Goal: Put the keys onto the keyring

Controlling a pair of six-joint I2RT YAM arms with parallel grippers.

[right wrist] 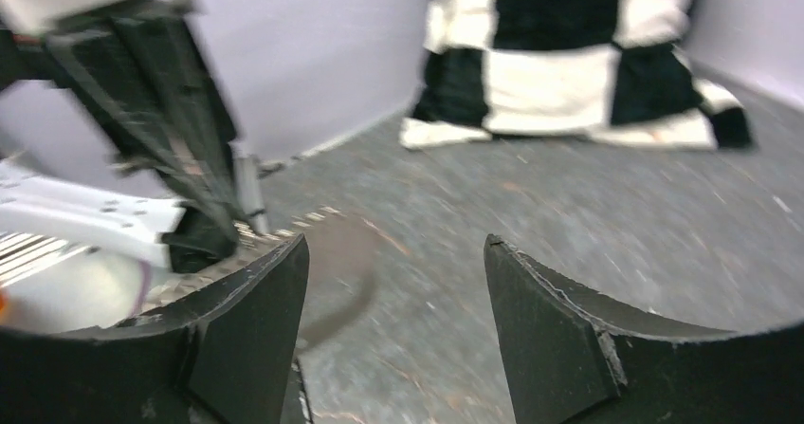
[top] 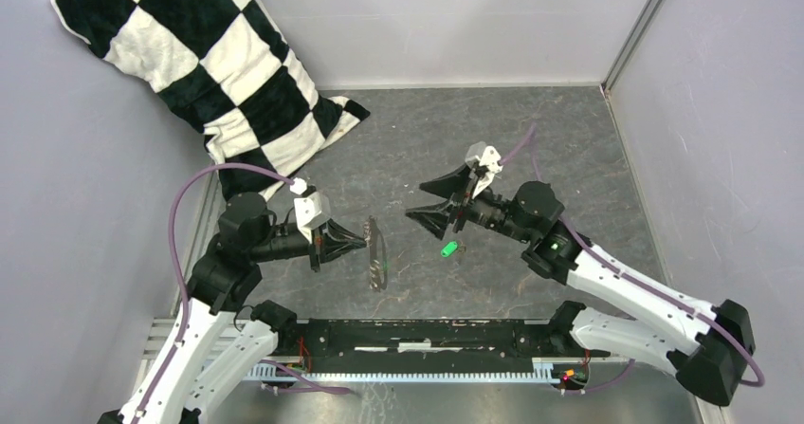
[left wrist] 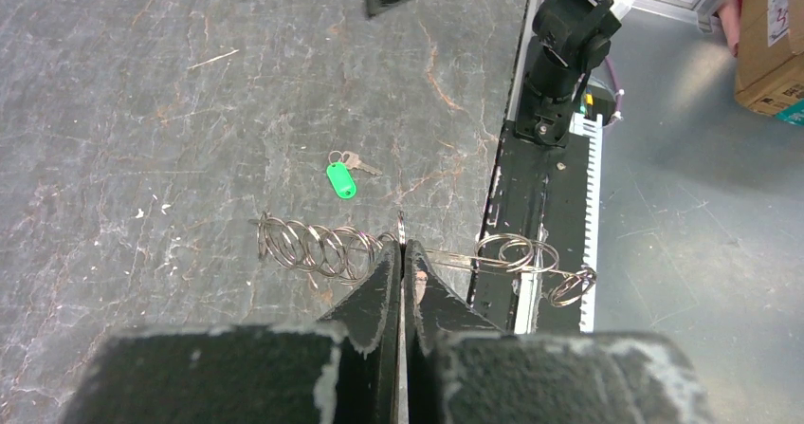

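1. Keys (top: 449, 248), top view: they lie flat on the grey surface (top: 398, 130), green tag showing. They are clear of both grippers and sit near the keyring (top: 376, 253) without touching it.
2. Top view: the left gripper (top: 361, 242) is pressed together on the keyring, which shows edge-on as a narrow sliver. My reading is that the loop is being held out toward the other arm for threading. It is lifted off the surface.
3. Top view: the right gripper (top: 417, 201) is spread, holds nothing and hangs just beside the keys. It is probably placed to go down for them. A checkered pillow (top: 209, 73) lies in the far left corner, uninvolved.
4. Left wrist view: the left gripper (left wrist: 402, 258) is clamped on the thin wire of the keyring (left wrist: 455, 258). Small rings (left wrist: 318, 250) are strung along the wire on both sides of the pinch. The keys (left wrist: 341, 177) lie beyond the wire with the green tag up, their metal blade in full view beside it. The gripper's own body hides the near part of the loop.
5. Right wrist view: the picture is heavily blurred. The right gripper (right wrist: 396, 248) has its fingers wide apart with only bare surface between them. The pillow (right wrist: 569, 54) can be made out, and the other arm as a smear. Neither the keys nor the keyring can be picked out with confidence.
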